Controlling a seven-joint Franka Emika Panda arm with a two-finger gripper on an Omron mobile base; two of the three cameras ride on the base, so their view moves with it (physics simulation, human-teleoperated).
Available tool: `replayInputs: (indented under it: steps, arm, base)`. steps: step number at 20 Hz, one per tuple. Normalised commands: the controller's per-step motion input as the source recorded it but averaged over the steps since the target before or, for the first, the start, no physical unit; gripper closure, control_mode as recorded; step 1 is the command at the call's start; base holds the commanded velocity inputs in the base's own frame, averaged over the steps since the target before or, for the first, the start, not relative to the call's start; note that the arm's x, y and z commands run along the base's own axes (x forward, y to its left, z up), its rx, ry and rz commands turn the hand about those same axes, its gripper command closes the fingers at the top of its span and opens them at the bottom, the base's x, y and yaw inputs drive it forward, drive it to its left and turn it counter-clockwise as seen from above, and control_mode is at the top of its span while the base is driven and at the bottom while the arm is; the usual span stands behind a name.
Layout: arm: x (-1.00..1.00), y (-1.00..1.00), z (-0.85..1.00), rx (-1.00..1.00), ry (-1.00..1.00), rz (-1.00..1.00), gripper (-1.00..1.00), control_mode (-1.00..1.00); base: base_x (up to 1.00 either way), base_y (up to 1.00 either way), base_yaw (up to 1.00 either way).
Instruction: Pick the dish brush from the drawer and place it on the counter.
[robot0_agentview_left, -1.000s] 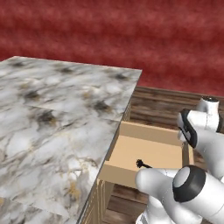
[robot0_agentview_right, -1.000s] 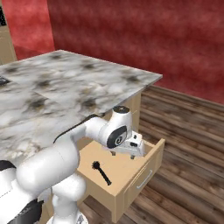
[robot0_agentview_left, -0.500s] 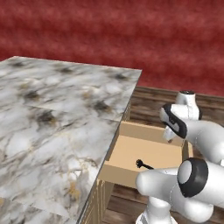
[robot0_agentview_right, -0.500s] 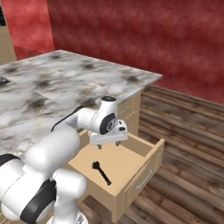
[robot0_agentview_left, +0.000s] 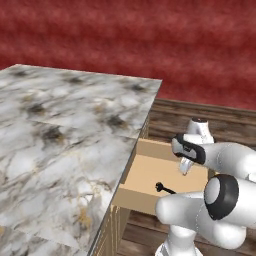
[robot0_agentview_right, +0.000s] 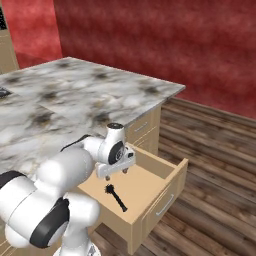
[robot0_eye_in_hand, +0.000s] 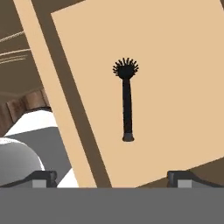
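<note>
End effector (robot0_agentview_right: 116, 171) over open drawer (robot0_agentview_right: 165, 167), fingers spread, nothing held.
Dish brush (robot0_eye_in_hand: 127, 99) lies flat on the drawer floor, touching no wall; in the hand view its tufted head points to 12 o'clock and its handle end to 6, sitting above the two fingertips (robot0_eye_in_hand: 43, 177) and clear of both. In the right base view the brush (robot0_agentview_right: 116, 195) is at 6 o'clock of the end effector. Marbled bench (robot0_agentview_left: 60, 135) sits at 9 o'clock of the drawer (robot0_agentview_left: 150, 170).
</note>
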Motion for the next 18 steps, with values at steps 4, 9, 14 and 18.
replayInputs:
  steps: [4, 9, 14, 18]
  arm:
    - [0.45, 0.06, -0.71, 0.00, 0.00, 0.13, -1.00, -1.00]
    - [0.51, 0.00, -0.73, 0.00, 0.00, 0.08, -1.00, -1.00]
    - [0.58, 0.00, -0.73, 0.00, 0.01, 0.03, -1.00, -1.00]
    - [0.60, 0.00, -0.66, 0.00, 0.06, 0.00, -1.00, -1.00]
  base:
    - [0.00, 0.00, 0.00]
    - [0.00, 0.00, 0.00]
    - [0.00, 0.00, 0.00]
    - [0.00, 0.00, 0.00]
